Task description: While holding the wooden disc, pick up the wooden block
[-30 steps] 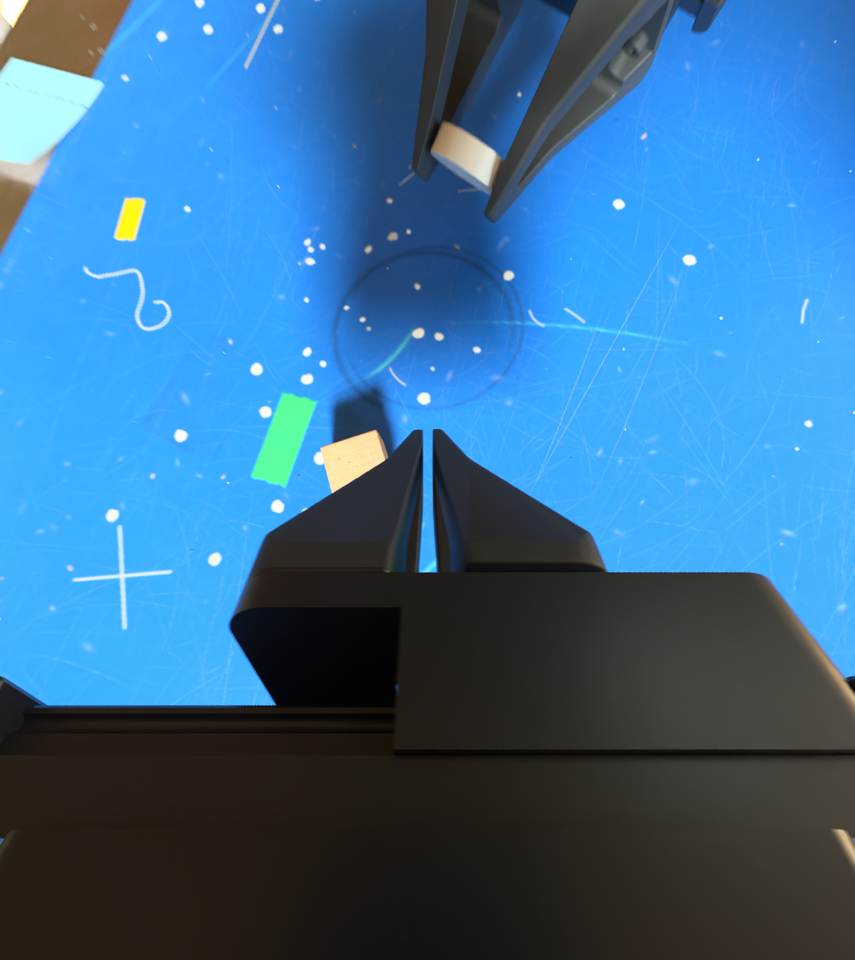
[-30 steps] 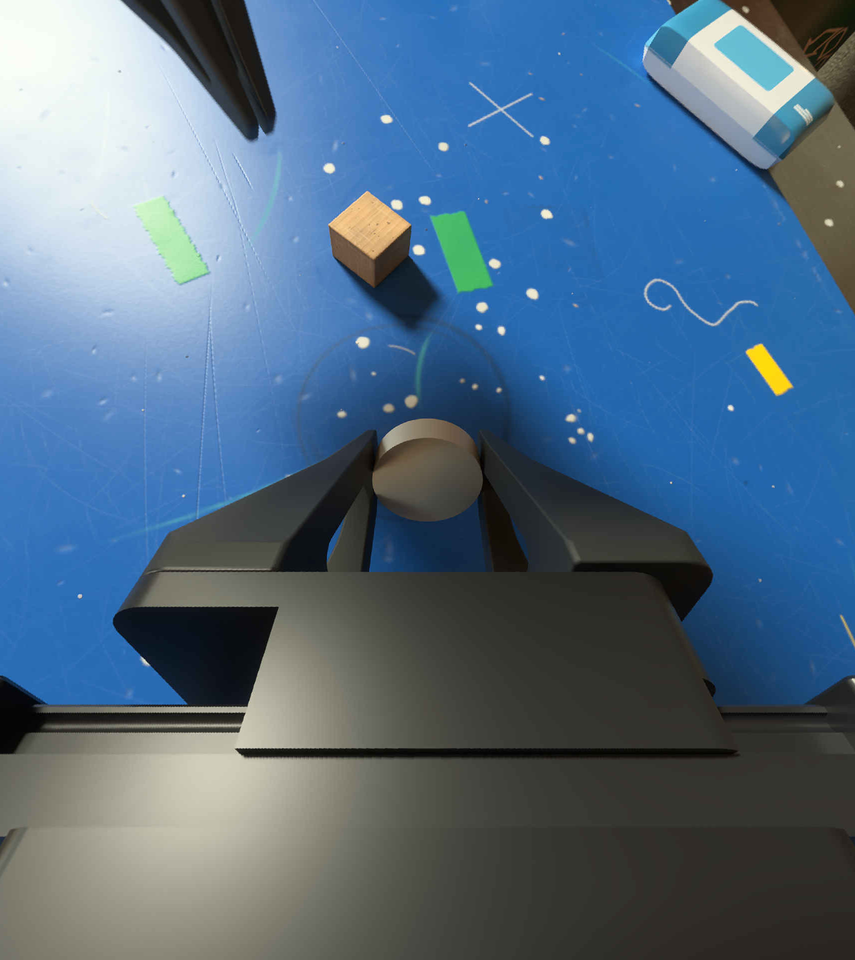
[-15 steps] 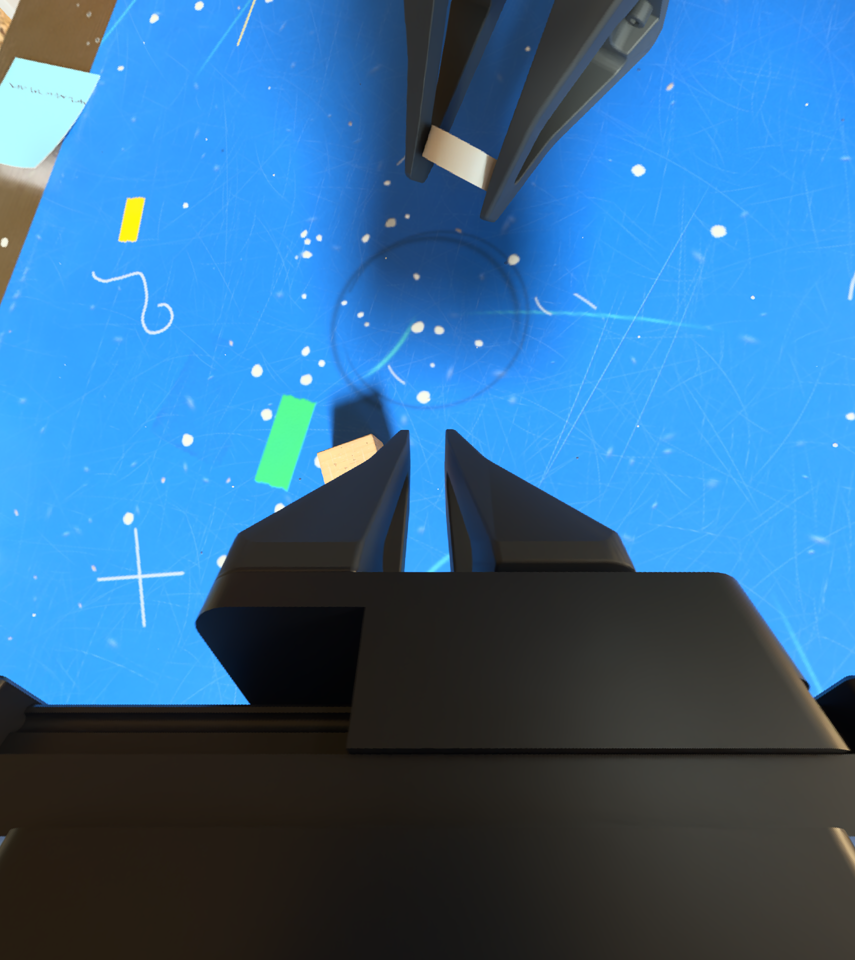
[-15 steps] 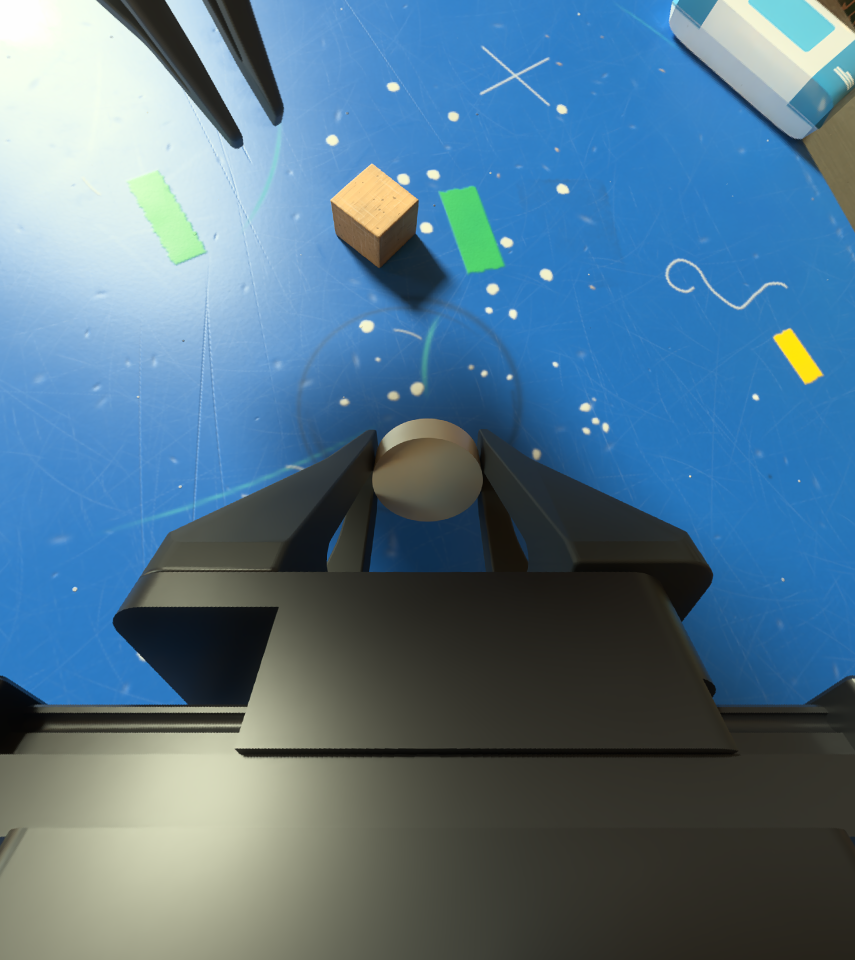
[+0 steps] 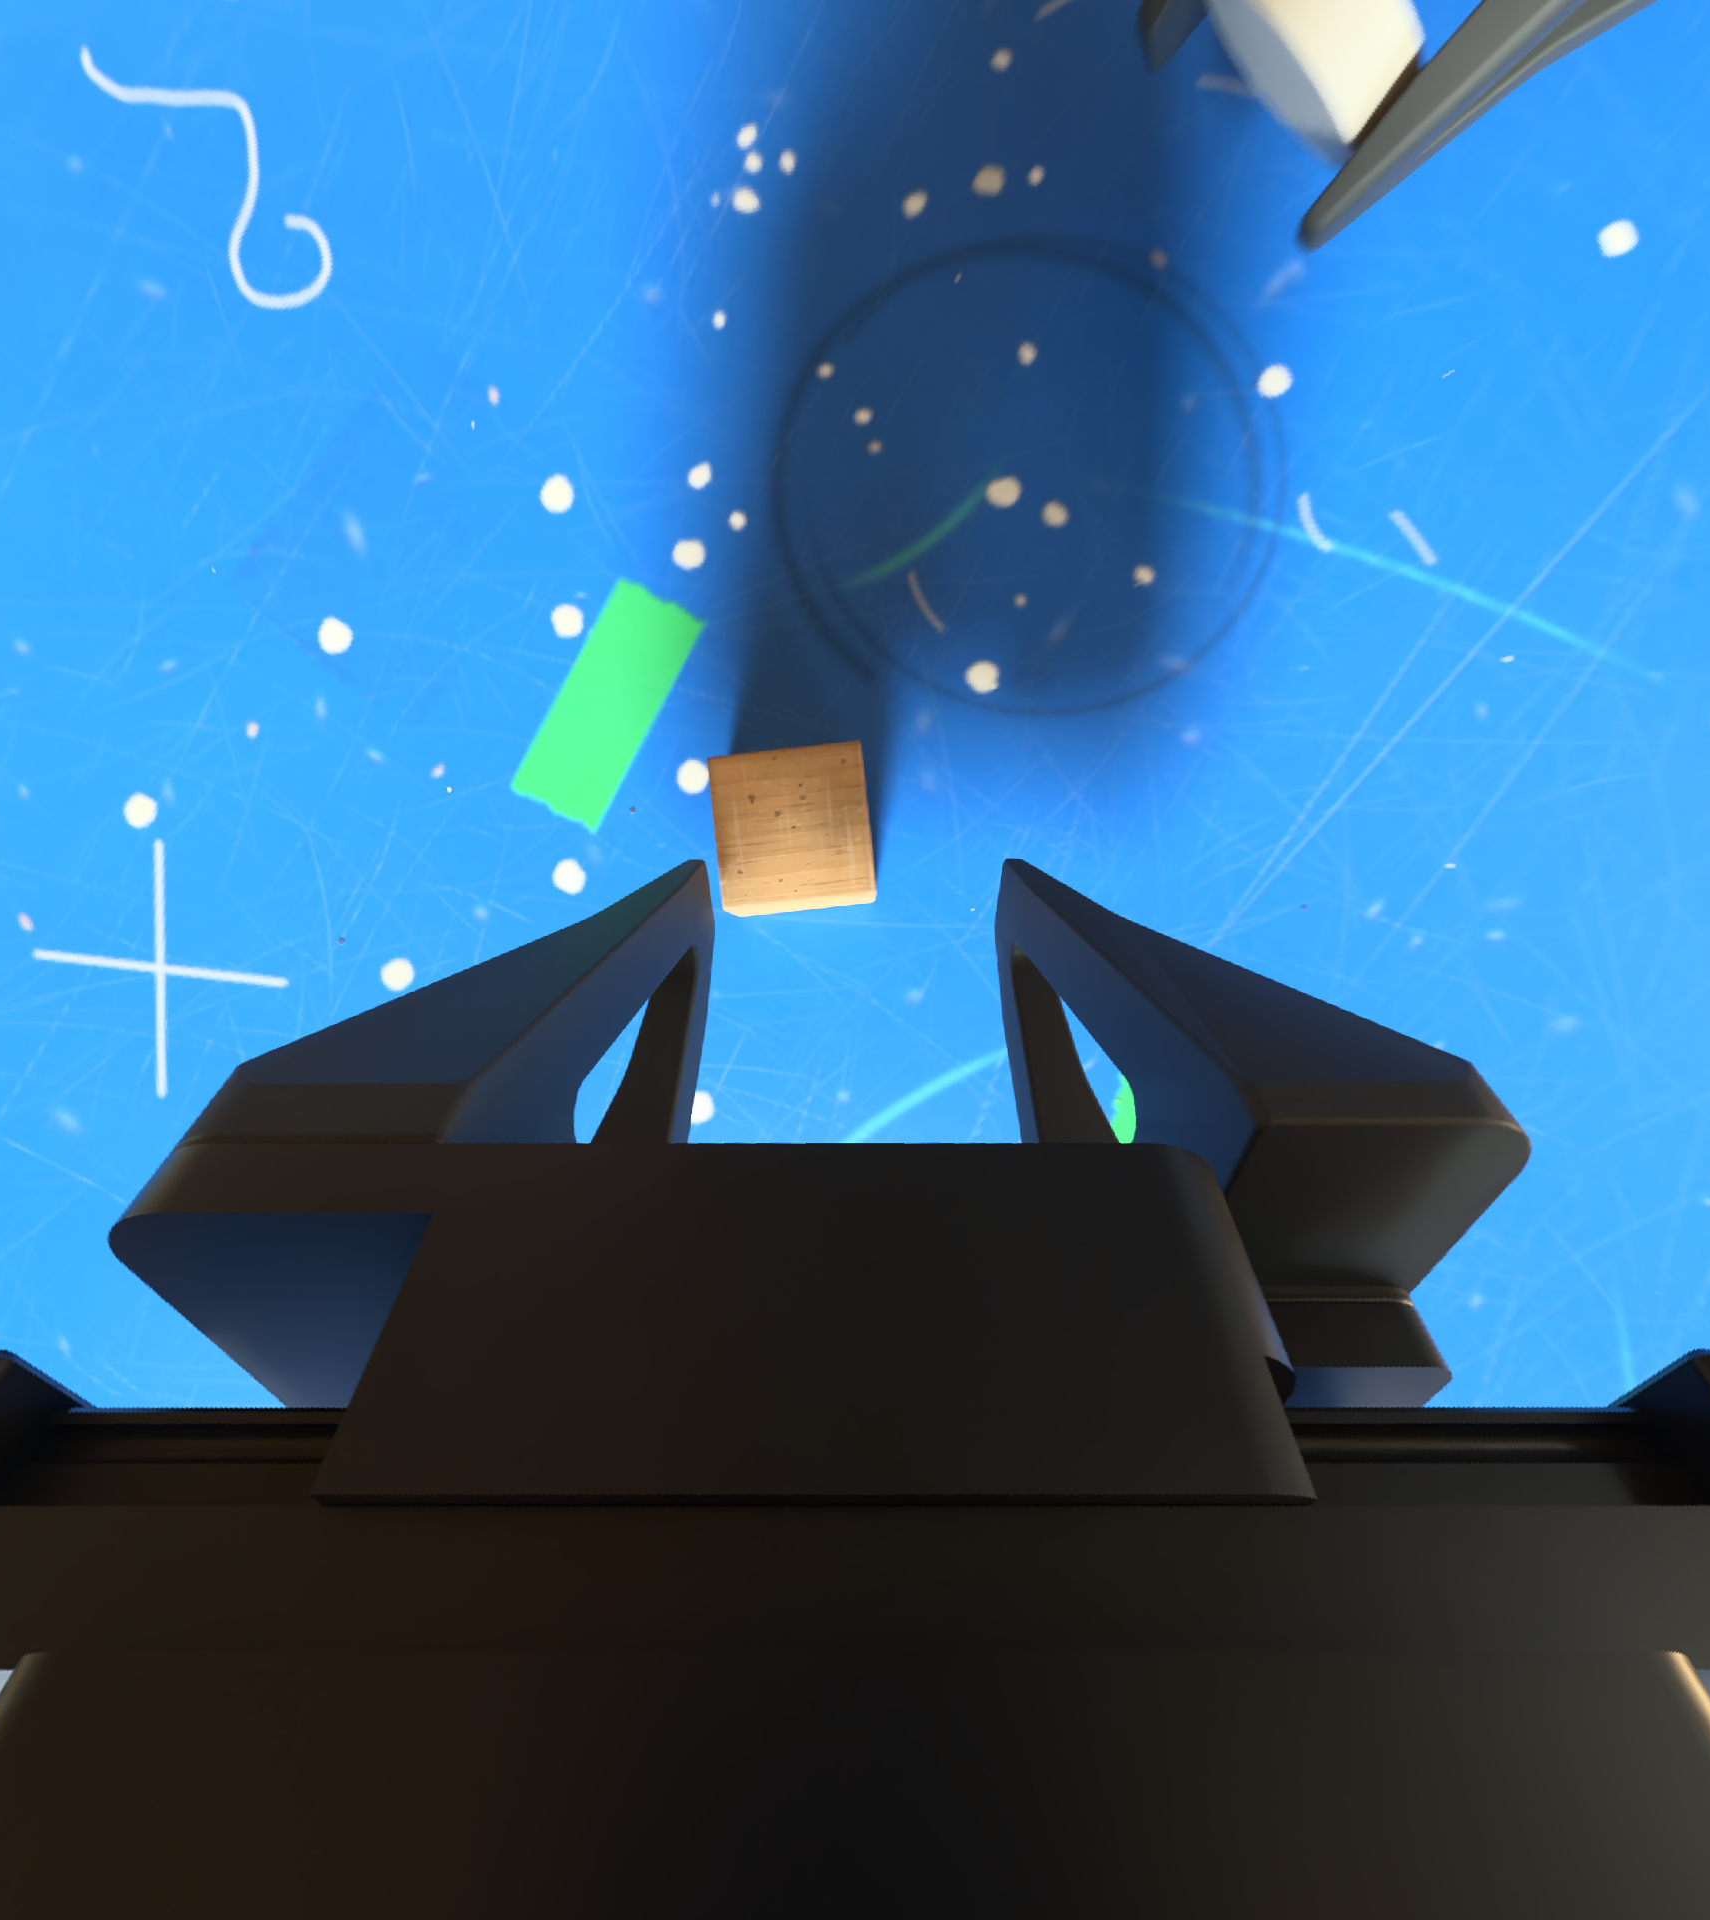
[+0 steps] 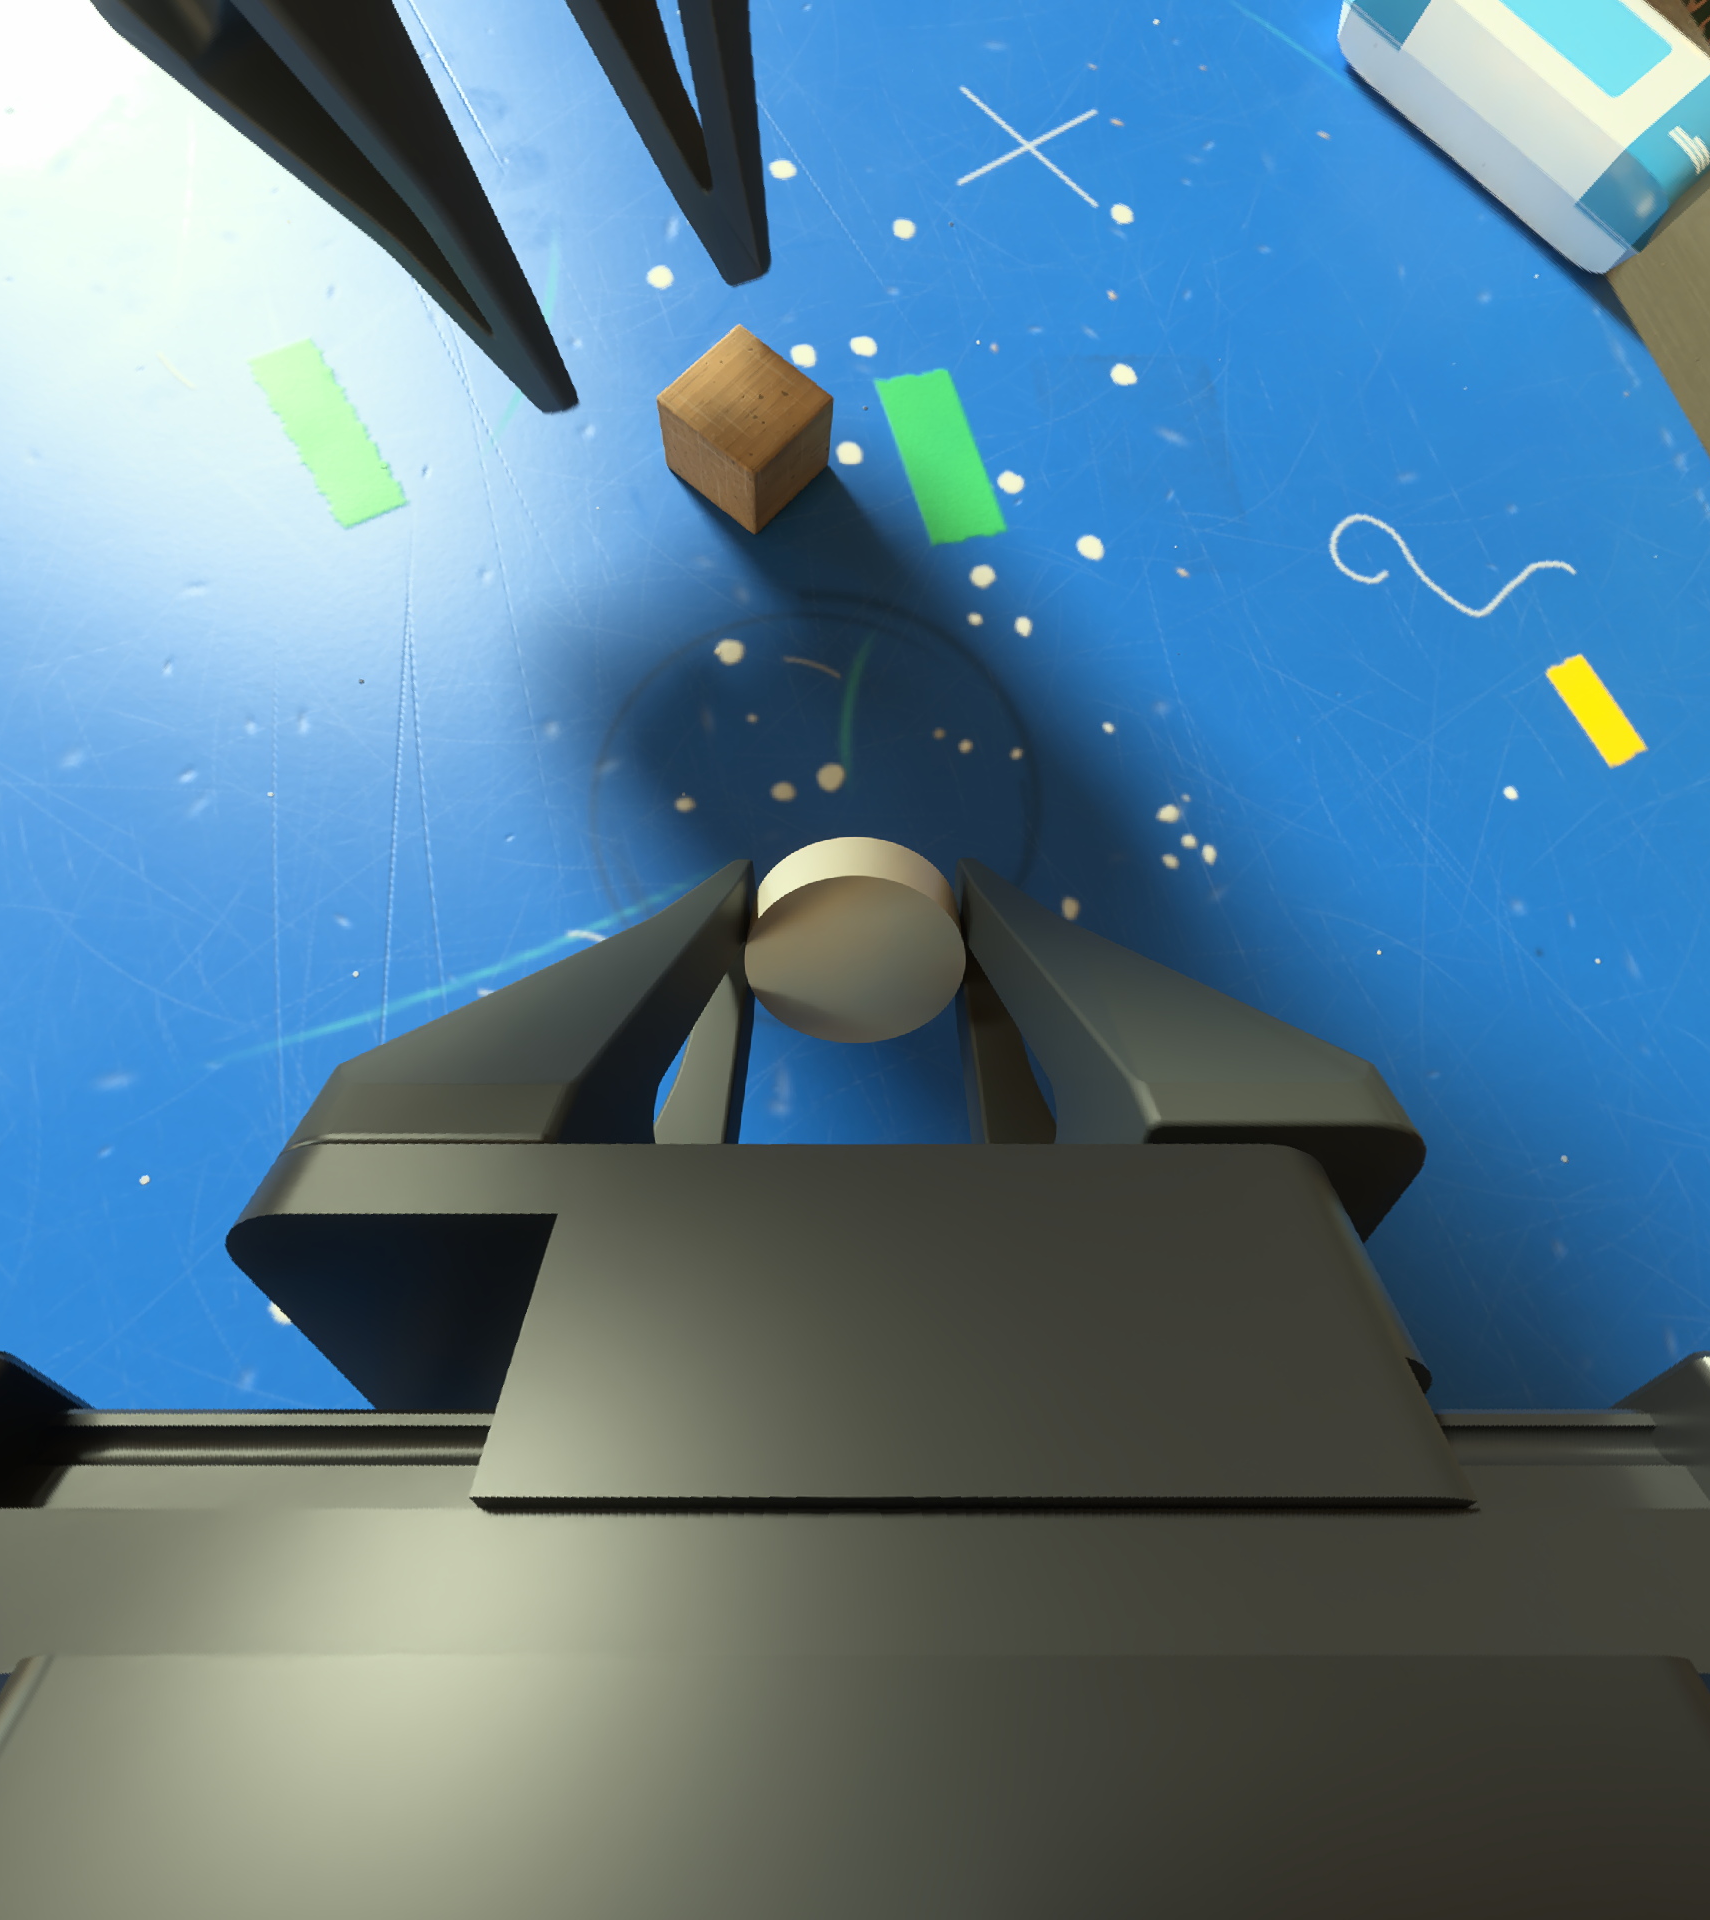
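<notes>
The wooden block, a small light-brown cube, rests on the blue mat just ahead of my left gripper, nearer its left fingertip. The left gripper is open and empty above the mat. The block also shows in the right wrist view, just below the tip of the left gripper's finger on the right of that view. My right gripper is shut on the pale wooden disc and holds it above the mat. The disc shows in the left wrist view at the top right.
Green tape strips lie on the mat beside the block. A yellow tape strip lies at the right. A white and blue box sits at the mat's far right corner. A faint circle marks the mat.
My left gripper has opened wide from nearly shut and moved down toward the block, which now lies in front of its fingertips. The right gripper still holds the disc.
</notes>
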`<state>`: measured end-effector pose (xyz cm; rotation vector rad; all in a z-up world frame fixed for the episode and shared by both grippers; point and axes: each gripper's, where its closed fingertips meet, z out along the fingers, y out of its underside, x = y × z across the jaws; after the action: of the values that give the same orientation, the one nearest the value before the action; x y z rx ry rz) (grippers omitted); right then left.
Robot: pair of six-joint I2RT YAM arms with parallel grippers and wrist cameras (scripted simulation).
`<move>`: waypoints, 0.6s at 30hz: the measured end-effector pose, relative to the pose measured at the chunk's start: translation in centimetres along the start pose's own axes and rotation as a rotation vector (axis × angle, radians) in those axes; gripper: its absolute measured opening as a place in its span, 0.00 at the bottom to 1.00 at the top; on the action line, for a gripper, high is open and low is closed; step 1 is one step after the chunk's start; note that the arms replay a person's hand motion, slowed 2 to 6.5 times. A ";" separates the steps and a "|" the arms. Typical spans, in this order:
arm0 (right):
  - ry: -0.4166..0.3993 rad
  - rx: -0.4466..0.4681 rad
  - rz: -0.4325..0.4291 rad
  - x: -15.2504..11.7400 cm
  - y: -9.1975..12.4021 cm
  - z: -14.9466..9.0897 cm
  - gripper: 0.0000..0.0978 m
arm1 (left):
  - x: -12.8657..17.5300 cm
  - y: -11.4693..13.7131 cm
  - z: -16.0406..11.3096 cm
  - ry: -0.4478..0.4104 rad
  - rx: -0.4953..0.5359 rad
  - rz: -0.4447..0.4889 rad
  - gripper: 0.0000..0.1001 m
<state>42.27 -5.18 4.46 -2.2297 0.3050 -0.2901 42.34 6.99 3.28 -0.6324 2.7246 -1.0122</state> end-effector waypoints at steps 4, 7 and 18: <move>0.001 -0.001 0.000 0.0 0.0 0.0 0.32 | -0.5 0.8 1.3 -0.038 -0.053 -0.004 0.49; 0.001 -0.001 0.000 0.0 0.0 0.0 0.32 | -0.6 0.7 2.1 -0.055 -0.054 -0.016 0.48; 0.006 -0.006 -0.005 0.1 0.1 0.0 0.32 | -1.4 0.0 1.7 -0.137 -0.059 0.039 0.28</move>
<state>42.36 -5.28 4.38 -2.2363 0.3038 -0.2995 44.13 6.63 2.06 -0.6315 2.6446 -0.8499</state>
